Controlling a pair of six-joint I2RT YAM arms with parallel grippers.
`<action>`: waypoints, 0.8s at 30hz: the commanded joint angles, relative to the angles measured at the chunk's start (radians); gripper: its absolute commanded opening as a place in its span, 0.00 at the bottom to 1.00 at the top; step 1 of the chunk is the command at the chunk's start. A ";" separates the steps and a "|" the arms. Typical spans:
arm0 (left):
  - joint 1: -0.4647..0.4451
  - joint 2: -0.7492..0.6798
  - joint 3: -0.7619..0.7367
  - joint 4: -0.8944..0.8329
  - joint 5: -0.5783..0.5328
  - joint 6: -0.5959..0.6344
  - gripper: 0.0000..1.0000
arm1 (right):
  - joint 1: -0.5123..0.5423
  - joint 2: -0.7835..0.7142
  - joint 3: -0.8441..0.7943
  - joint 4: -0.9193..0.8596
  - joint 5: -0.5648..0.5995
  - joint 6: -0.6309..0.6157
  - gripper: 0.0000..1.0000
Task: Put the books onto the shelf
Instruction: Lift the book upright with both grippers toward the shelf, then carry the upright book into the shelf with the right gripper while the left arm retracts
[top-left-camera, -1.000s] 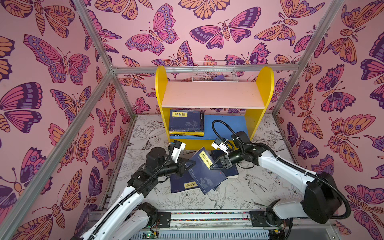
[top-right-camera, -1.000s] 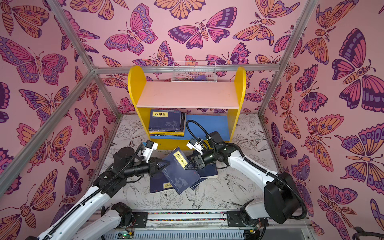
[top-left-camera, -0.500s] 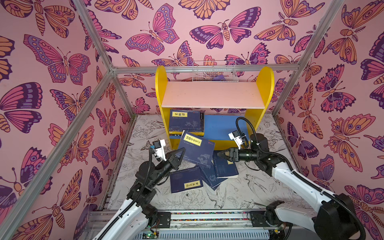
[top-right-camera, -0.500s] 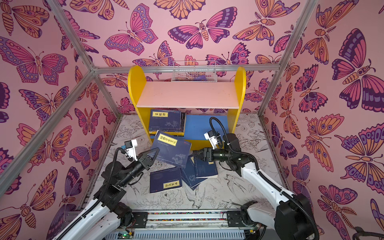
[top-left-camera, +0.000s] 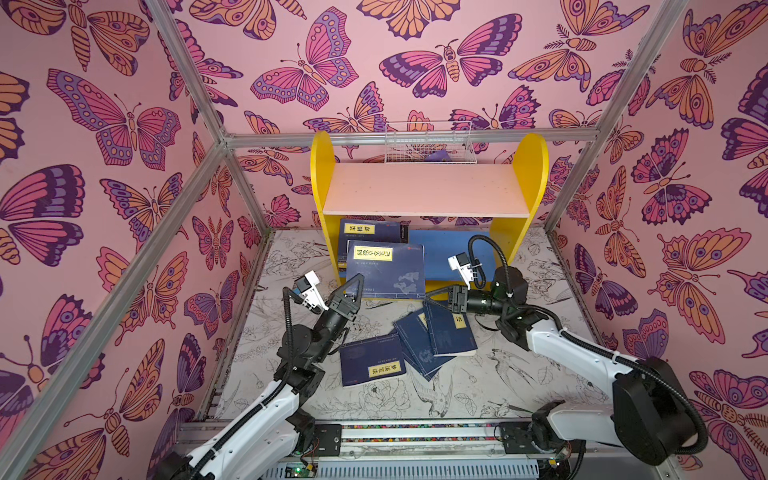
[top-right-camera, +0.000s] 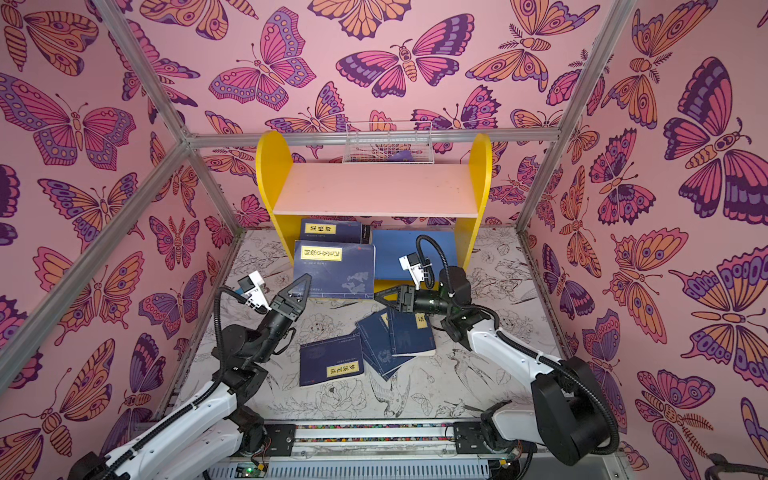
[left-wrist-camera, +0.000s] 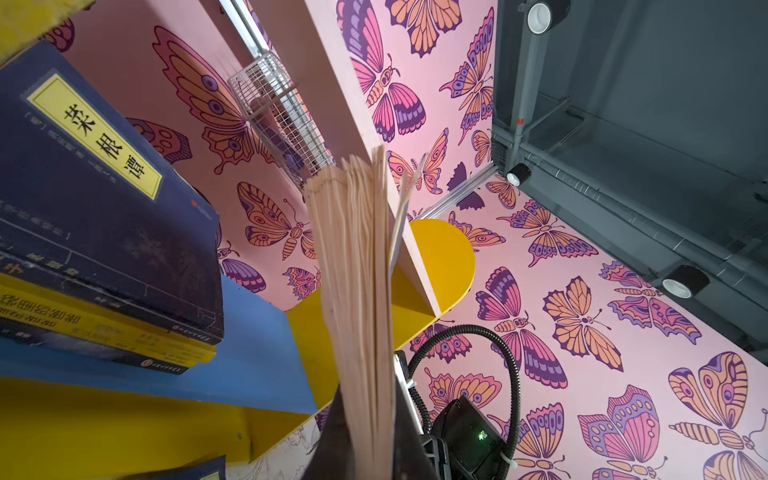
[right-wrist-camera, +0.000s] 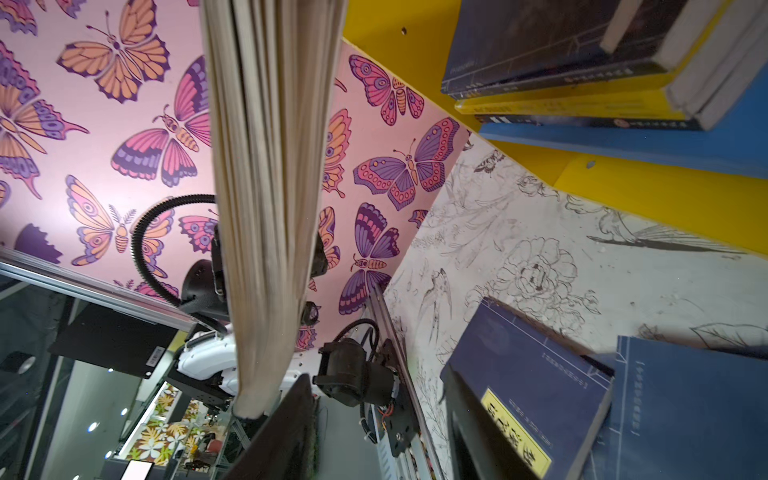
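L pincer (top-left-camera: 356, 286) clamped on lower-left corner of a navy book (top-left-camera: 386, 270) w/ yellow label, held raised and tilted in front of the shelf (top-left-camera: 428, 195), over the blue lower board's front edge; L wrist view shows its page edges (left-wrist-camera: 357, 291) running up from the jaws. Stack of books (top-left-camera: 370, 232) lies at left end of lower board, pink upper board bare; four navy books (top-left-camera: 409, 347) loose on worktop (top-left-camera: 478, 386), overlapping. R pincer (top-left-camera: 432, 296) at held book's lower-right corner, jaws partly apart, page edges (right-wrist-camera: 266, 208) beside them; contact — cannot tell.
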 joint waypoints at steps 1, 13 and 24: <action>0.005 -0.008 0.001 0.121 -0.039 -0.015 0.00 | 0.014 0.013 0.012 0.234 -0.017 0.131 0.48; 0.005 -0.024 -0.022 0.090 -0.063 -0.007 0.00 | 0.016 -0.112 0.014 0.030 0.119 0.010 0.52; 0.004 0.012 -0.011 0.119 -0.041 -0.001 0.00 | 0.072 0.007 0.072 0.170 0.083 0.081 0.49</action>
